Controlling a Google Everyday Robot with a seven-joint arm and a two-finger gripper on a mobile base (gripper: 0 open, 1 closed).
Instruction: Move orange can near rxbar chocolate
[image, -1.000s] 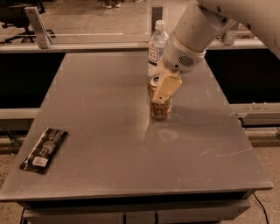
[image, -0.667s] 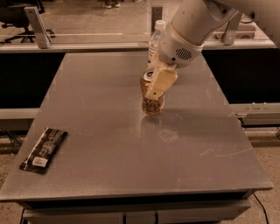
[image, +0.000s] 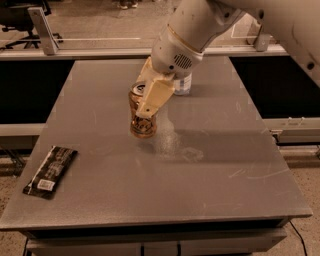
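I have the gripper (image: 143, 113) down over the middle of the grey table (image: 215, 170), a bit left of centre, and it is clamped on the orange can (image: 142, 126). One cream finger (image: 151, 97) runs down the can's front-right side; the other finger is hidden behind the can. The can is about upright, maybe a slight lean, with its silver top showing just left of the finger. Its base is a little above the table surface. The white arm (image: 200, 25) comes in from the upper right and slants down to the wrist above the can. The rxbar chocolate (image: 50, 171) lies flat near the front-left corner of the table, close to the left edge. It is angled diagonally, with its small white label at the near end. The can and the bar are well apart, the bar toward the front and left of the can with bare tabletop between them. A clear water bottle (image: 183, 85) stands just behind and to the right of the gripper. The wrist hides most of it and only the lower part shows. There is a pale smudgy sheen on the table just right of the can's base and a few light scratches toward the right side. A metal rail (image: 100, 51) runs along behind the table's far edge.
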